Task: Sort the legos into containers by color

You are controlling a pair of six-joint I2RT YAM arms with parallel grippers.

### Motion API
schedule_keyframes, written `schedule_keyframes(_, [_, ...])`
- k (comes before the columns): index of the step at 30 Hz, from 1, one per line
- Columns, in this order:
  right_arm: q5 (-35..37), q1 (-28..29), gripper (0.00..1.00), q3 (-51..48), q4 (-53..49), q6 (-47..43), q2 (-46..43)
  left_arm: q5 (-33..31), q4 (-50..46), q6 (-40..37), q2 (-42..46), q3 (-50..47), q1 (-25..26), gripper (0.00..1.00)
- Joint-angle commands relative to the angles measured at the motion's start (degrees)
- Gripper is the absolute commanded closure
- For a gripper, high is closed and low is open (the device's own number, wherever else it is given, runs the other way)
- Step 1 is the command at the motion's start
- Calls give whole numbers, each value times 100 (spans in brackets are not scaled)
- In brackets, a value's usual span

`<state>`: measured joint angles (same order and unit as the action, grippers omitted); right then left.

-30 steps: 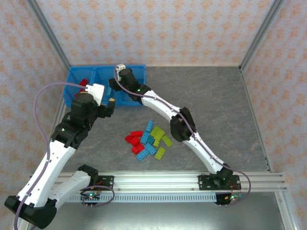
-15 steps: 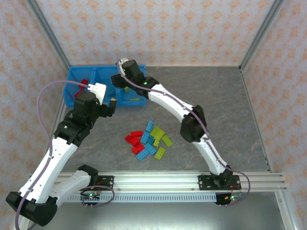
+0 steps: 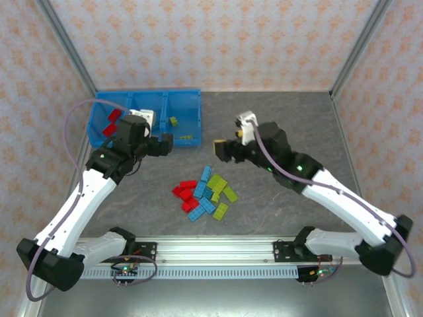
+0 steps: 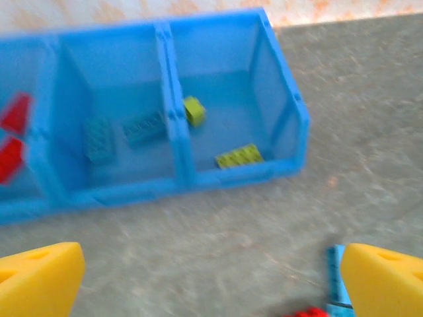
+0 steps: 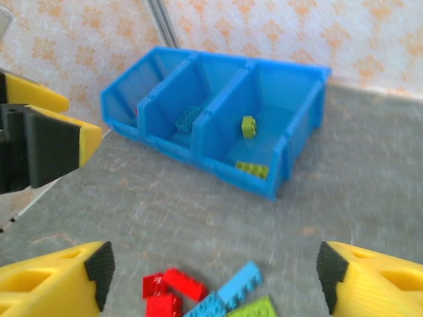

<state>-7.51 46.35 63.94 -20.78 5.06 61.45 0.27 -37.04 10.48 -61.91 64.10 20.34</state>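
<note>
While the left gripper and the right gripper both hang spread wide, holding nothing, most legos sit in a pile well in front of the containers. Inside the containers: two red left bin, two blue middle, two green right.

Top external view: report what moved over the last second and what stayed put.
The right gripper pulled back out of the bright blue three-bin plastic tray and off to its right, open and empty. Two lime green studded bricks now lie uncovered in the right bin. The left gripper edged slightly rightward in front of the tray. The loose pile of red, blue and green bricks stayed put.
</note>
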Motion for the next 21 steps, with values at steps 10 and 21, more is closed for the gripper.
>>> schedule_keyframes(10, [373,-12,10,-393,-846,706,-2,34,-84,3265,-1397,-1102,1467,0])
schedule_keyframes(21, [443,-14,8,-364,-857,821,254,403,454,3221,-2729,-792,1499,9])
